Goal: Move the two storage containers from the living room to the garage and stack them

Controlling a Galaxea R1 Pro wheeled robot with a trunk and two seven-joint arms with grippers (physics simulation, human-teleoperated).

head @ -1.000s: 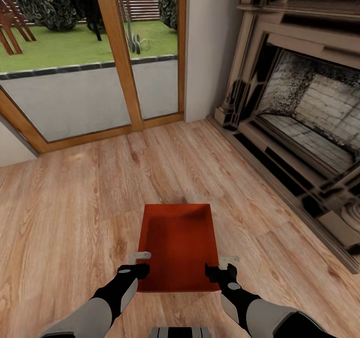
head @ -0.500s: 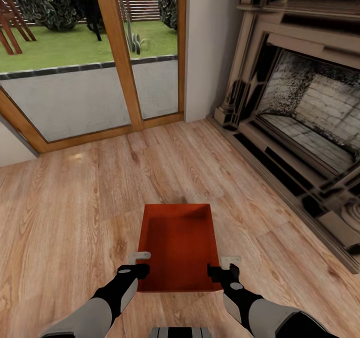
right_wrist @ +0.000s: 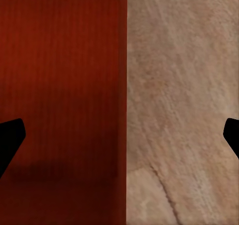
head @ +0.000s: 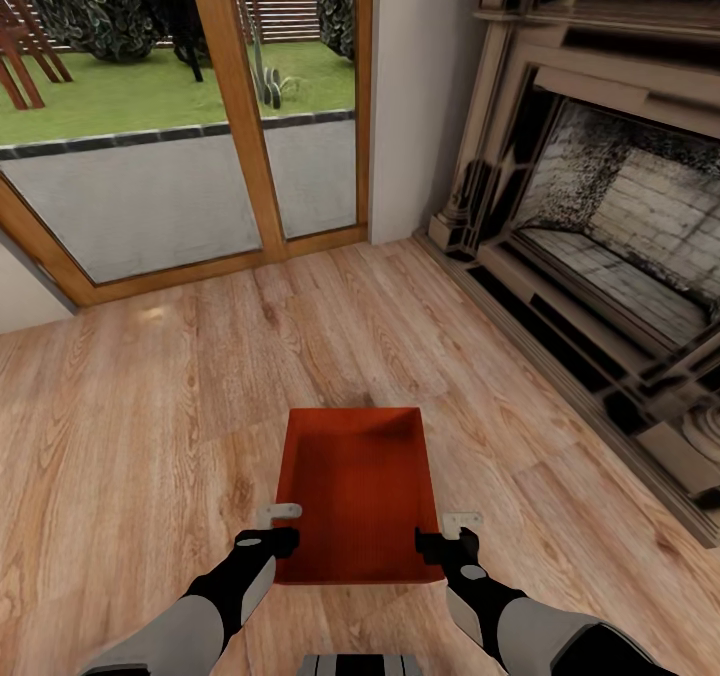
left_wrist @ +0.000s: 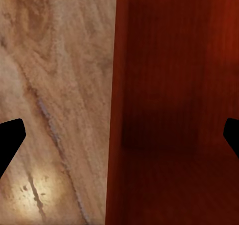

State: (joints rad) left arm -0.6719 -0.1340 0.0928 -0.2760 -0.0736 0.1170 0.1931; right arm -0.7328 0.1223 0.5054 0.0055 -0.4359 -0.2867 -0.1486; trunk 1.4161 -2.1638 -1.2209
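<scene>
Storage container (head: 358, 491) sits between both tools — left tool (head: 279, 526), right tool (head: 449, 533) (each spread wide, straddling a wall).

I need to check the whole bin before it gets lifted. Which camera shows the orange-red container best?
The head view: the whole storage container shows there, open top up, on the wood floor between the left gripper and right gripper. The wrist views show only one red wall each, straddled by open fingers.
</scene>
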